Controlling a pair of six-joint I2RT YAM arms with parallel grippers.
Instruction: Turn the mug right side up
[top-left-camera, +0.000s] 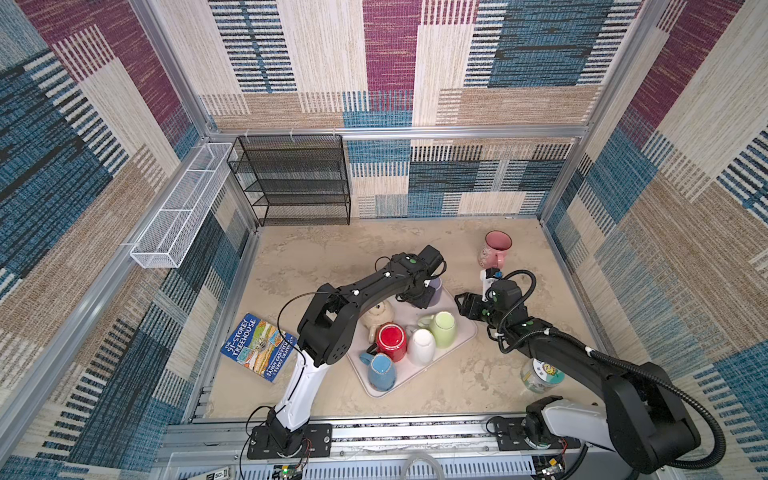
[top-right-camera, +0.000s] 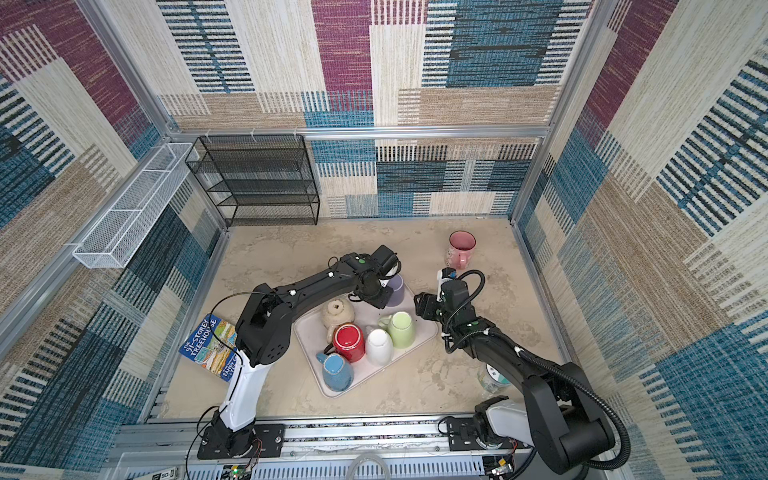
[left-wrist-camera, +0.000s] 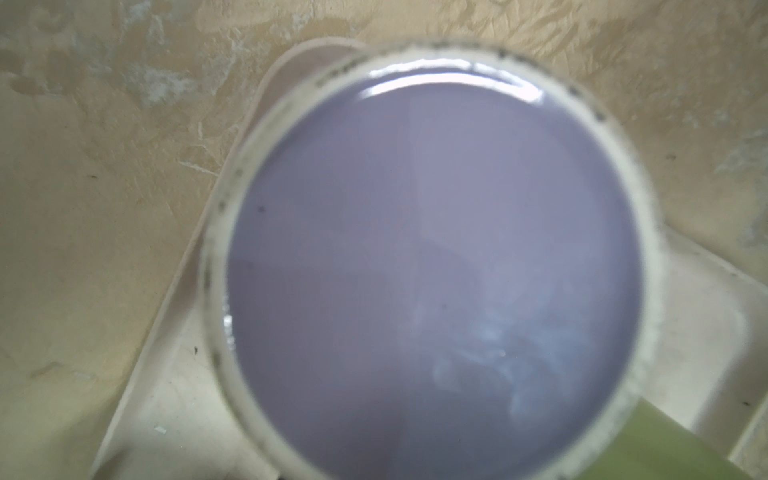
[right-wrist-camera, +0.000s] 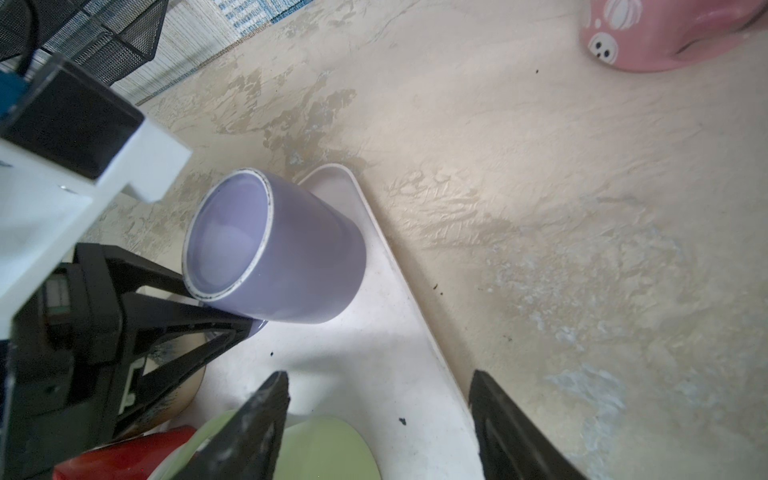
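Broadly, mottled beige bench (top-left-camera: 316, 257) with black wire rack (top-left-camera: 299, 178) standing in its far left corner. Pale tray (top-left-camera: 399, 372) near the bench's middle, turned cornerwise. Picture book (top-left-camera: 259, 347) lying flat by the left edge, toward the front. Right gripper (right-wrist-camera: 380, 395) spread wide with nothing between its fingers, hovering over the tray's right edge. Left gripper (right-wrist-camera: 226, 311) at the tray's far corner, fingers drawn close against the side of the lavender mug (right-wrist-camera: 291, 257); whether truly pinching it, impossible to tell. Lavender mug upside down on that far corner, base up. Green mug (top-left-camera: 442, 328), red mug (top-left-camera: 390, 340), white mug (top-left-camera: 420, 347) and blue mug (top-left-camera: 380, 370) crowded on the tray's nearer part. Pink mug (top-left-camera: 496, 249) upright off the tray, toward the bench's far right corner.
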